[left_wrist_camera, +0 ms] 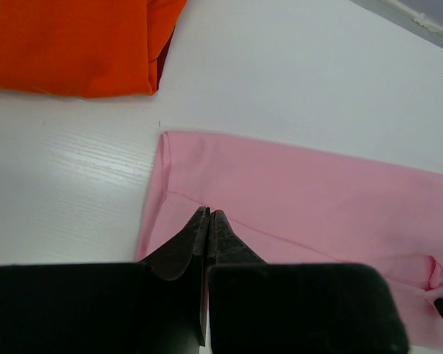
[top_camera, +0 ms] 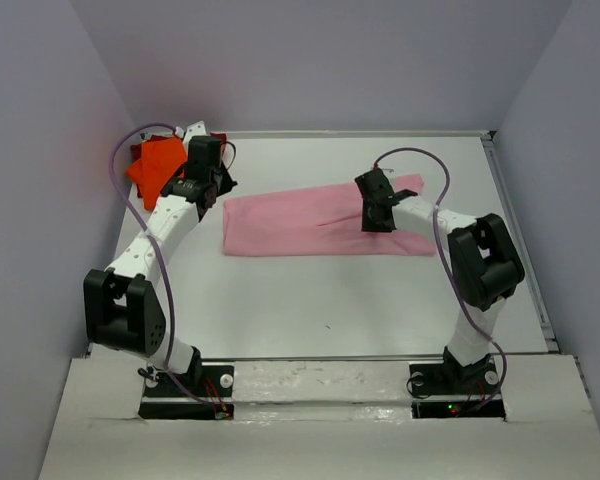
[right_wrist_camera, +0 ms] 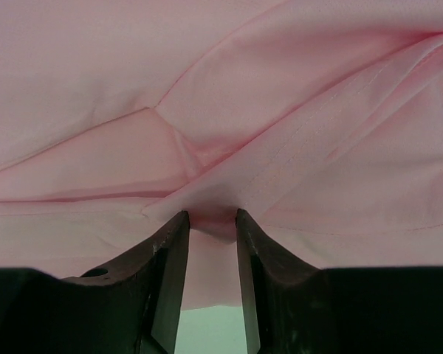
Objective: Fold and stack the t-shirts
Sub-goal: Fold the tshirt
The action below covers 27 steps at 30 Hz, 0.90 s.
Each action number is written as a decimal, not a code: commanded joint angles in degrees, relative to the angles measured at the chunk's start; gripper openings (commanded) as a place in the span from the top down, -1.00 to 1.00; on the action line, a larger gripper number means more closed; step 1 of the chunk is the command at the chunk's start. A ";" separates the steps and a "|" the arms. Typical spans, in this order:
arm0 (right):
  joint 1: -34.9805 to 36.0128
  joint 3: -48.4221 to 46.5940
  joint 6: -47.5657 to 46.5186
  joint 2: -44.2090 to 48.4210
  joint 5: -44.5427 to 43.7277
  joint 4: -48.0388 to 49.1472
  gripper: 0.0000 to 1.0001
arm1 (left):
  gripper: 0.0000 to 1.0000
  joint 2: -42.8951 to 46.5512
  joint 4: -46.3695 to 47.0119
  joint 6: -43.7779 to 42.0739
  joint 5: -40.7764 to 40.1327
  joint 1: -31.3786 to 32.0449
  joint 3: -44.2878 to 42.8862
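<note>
2 arms reach out over the table [top_camera: 310, 300]. The left gripper [left_wrist_camera: 209, 217], fingers pressed together, hangs over the left end of the pink t-shirt [top_camera: 300, 225] lying mid-table. The right gripper [right_wrist_camera: 210, 219] closes in on a fold near its right end.

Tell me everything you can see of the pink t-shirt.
The pink t-shirt is soft, light pink cloth, folded into a long band that lies flat across the middle of the white table, with creases near its right end. The right gripper is about to pinch a raised fold there. The left gripper, fingers together, hangs above its left end; it holds no cloth.
</note>
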<state>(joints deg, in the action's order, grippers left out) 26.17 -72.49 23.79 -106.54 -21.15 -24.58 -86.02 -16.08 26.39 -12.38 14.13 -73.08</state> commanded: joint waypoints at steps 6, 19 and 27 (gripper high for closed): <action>-0.16 -0.11 0.29 -2.35 -0.74 0.50 0.77 | 0.81 2.35 1.22 -0.90 1.04 -0.51 0.48; -0.16 -2.56 -0.76 -2.71 -1.88 0.67 1.00 | 0.81 2.43 1.22 -0.90 1.31 -0.60 0.57; -0.16 -6.35 -2.00 -2.71 -2.24 -1.35 1.00 | 0.81 2.35 1.31 -0.90 2.01 -0.68 0.57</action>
<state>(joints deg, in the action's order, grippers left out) 26.17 -76.44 22.63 -109.89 -22.74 -25.17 -86.02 -16.03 26.37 -11.20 13.76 -73.08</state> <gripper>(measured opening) 0.010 0.099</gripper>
